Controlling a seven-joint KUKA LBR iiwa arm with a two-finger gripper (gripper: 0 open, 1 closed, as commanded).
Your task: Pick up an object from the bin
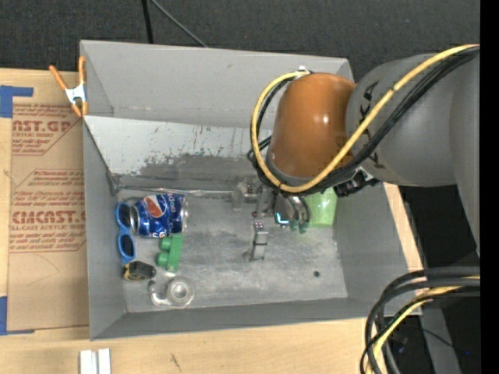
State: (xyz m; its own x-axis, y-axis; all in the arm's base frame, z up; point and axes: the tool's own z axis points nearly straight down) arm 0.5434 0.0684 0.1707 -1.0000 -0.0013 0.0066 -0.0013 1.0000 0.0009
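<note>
The slim metal gripper (258,241) hangs over the bare, scratched floor of the grey sheet-metal bin (210,76). I cannot tell how its jaws stand. A matte pale-green block (322,209) lies just beside it. A glossy blue Pepsi can (160,215) lies well apart.

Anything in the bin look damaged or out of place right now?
The blue soda can lies on its side at the left of the bin, against the blue sunglasses, and looks dented. No spill visible.
</note>
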